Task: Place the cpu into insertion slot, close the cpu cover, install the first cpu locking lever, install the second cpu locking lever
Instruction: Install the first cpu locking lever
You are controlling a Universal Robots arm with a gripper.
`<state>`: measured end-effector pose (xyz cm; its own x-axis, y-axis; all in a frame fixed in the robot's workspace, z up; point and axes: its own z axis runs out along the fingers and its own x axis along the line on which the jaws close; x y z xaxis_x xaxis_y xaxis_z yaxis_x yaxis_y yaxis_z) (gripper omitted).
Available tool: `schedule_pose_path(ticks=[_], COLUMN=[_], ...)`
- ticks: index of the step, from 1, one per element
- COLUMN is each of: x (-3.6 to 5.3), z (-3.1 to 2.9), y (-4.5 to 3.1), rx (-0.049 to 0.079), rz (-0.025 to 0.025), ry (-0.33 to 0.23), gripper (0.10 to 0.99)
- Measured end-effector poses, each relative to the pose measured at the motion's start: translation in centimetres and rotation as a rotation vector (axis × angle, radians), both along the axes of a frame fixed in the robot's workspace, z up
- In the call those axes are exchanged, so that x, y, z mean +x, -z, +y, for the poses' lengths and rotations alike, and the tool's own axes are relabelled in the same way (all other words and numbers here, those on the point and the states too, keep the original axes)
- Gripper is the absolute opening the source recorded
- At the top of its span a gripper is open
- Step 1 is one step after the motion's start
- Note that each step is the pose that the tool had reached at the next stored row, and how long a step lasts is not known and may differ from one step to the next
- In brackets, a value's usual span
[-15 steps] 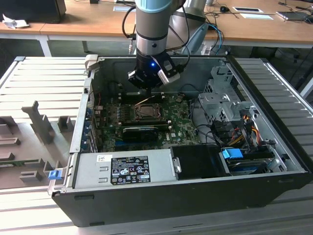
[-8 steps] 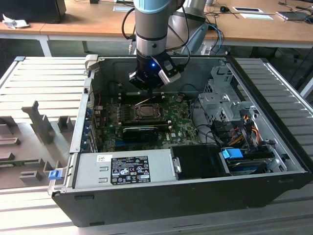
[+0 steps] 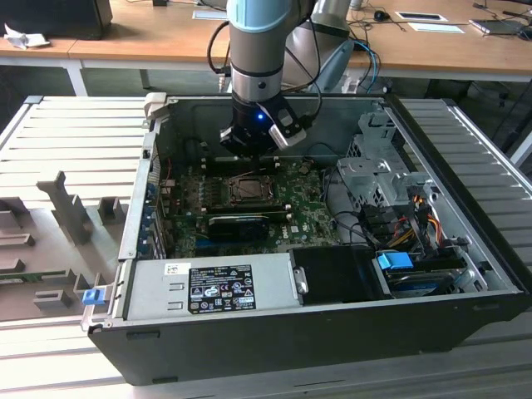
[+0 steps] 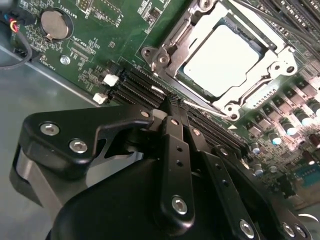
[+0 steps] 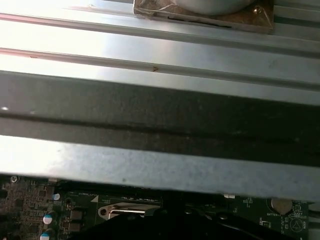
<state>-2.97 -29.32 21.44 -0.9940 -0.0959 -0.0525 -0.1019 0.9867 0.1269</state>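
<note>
One open PC case [image 3: 465, 274], 1 green motherboard [image 3: 312, 223], 1 cpu [image 4: 223, 56] under 1 cpu cover [image 4: 270, 62], 1 coin battery [image 4: 53, 24], 1 gripper [image 4: 175, 106].

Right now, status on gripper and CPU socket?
Black gripper shut, empty, above the green motherboard. Pale silver square cpu seated in socket, metal cover frame down. Nothing in the way.

Open room above the insertion slot [image 3: 249, 189], hemmed by case wall [image 3: 332, 116] and drive cage [image 3: 374, 158]
</note>
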Motion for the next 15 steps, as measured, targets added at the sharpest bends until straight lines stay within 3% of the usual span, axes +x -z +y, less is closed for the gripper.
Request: schedule_pose_path(ticks=[10,15], x=[0.49,0.6], z=[0.0,0.0], y=[0.7,0.92], rx=[-0.006,-0.026], rz=[-0.0001,-0.0001], ry=[0.0,0.0], gripper=[0.106,0.106])
